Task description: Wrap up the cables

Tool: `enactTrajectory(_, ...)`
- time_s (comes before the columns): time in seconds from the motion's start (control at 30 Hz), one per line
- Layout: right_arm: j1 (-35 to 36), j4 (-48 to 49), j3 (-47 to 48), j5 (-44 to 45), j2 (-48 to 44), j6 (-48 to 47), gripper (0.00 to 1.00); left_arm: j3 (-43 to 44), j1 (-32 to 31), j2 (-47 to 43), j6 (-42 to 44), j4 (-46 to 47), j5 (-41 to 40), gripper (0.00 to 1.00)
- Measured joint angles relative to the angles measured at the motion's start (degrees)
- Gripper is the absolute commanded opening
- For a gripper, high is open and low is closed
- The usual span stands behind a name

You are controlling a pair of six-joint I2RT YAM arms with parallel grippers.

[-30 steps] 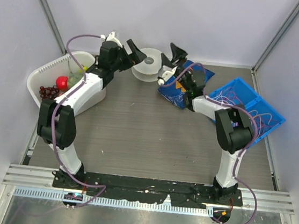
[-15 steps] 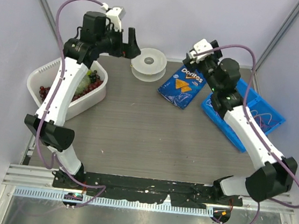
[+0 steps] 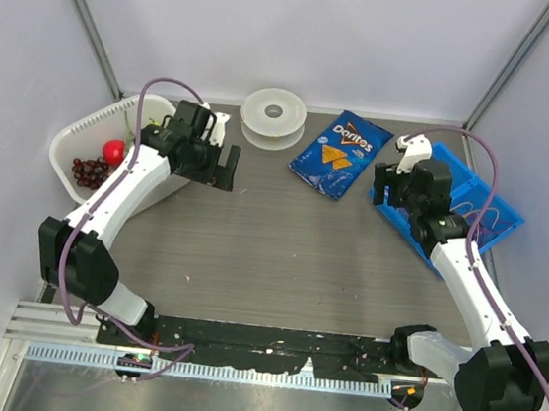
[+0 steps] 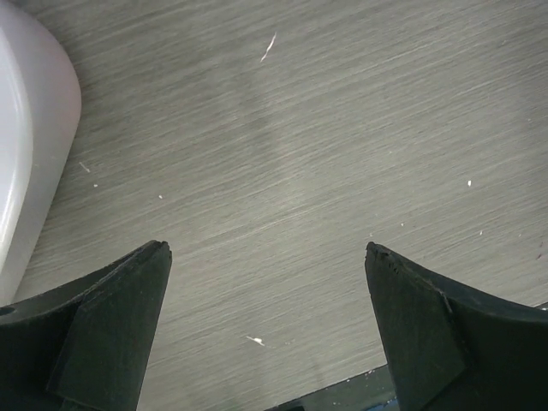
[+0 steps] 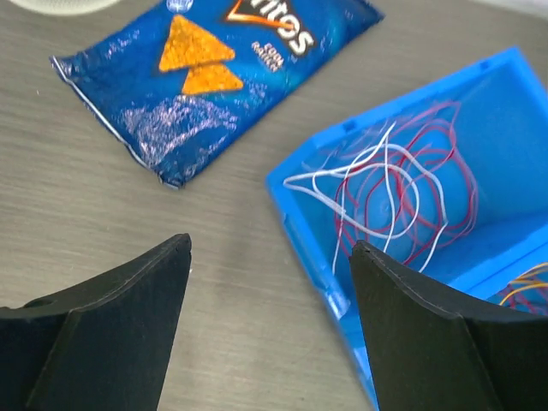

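Grey tabletop [image 5: 103, 214] under the spread right pincer [image 5: 270, 244]; cables [image 5: 390, 193] (white, red) in the blue bin [image 5: 310, 248] ahead-right look limp, light: pinch one loop.

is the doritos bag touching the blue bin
Apart. The right wrist view shows a strip of table between the Doritos bag and the near corner of the blue bin.

The top camera looks down from high above the near edge at the whole grey wood-grain counter [image 3: 279, 256]. The left wrist camera sits well above bare counter. The right wrist camera, a bit higher, sees the shiny blue chip bag [image 5: 214, 77] and blue plastic bin [image 5: 505, 103], both in the top view too.
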Motion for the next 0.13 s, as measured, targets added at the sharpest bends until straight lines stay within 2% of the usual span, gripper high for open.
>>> enactTrajectory(0.13, -0.1, -1.7, -1.0, 0.0, -0.5, 1.8, 0.8, -0.5, -1.1, -2.5, 0.0, 1.9, -1.2, 1.0)
